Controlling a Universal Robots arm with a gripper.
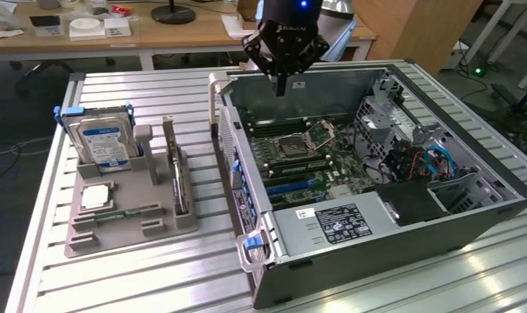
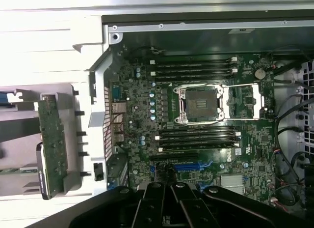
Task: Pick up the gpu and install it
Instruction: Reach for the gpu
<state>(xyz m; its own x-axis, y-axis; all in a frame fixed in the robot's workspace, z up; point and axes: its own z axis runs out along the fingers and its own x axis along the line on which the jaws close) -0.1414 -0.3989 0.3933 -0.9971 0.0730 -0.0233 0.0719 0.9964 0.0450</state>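
The gpu (image 1: 175,168) stands on its edge in a slot of the grey holder tray (image 1: 128,228), to the exterior view's left of the open computer case (image 1: 472,215). In the wrist view the gpu (image 2: 52,149) shows as a green board with a dark edge, beside the case wall. My gripper (image 1: 281,86) hangs above the rear part of the case, over the motherboard (image 1: 302,153), well apart from the gpu. Its fingers (image 2: 162,201) are shut together with nothing between them. A blue expansion slot (image 2: 189,165) lies on the motherboard (image 2: 196,115) just ahead of the fingertips.
A silver hard drive with a blue label (image 1: 105,142) stands at the tray's back. A processor chip (image 1: 96,195) and a memory stick (image 1: 124,212) lie on the tray. Cables and a drive cage (image 1: 420,156) fill the case's right side. A desk (image 1: 115,32) stands behind.
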